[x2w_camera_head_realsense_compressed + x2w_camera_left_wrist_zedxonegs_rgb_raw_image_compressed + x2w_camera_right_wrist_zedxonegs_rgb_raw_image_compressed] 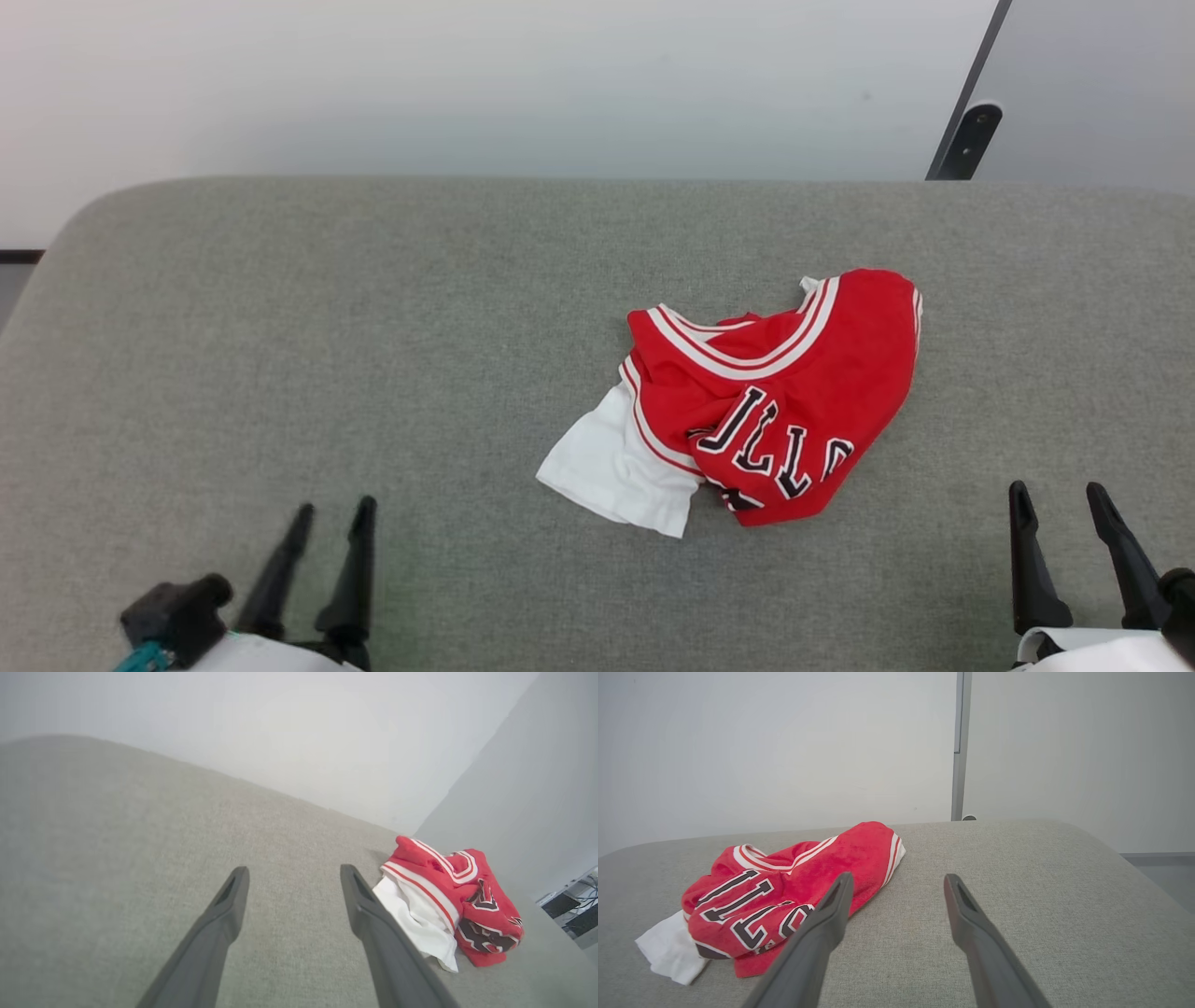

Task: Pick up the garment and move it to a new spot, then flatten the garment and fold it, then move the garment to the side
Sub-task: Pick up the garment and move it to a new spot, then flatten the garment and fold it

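Note:
The garment (766,392) lies crumpled in a heap right of the middle of the grey padded surface: red cloth, white striped trim, black lettering facing up, one white sleeve (616,467) spilling toward the near left. My left gripper (336,511) stands open at the near left, well apart from the garment (448,900), which lies off to its right. At the near right my right gripper (1060,490) is open too, with the garment (784,891) lying ahead and to its left. Nothing sits between either pair of fingers.
The grey padded surface (280,355) has rounded far corners and ends at a pale wall. A dark bracket (966,140) on a wall seam stands beyond the far right edge. Cables and dark boxes (572,905) show past the surface's right side.

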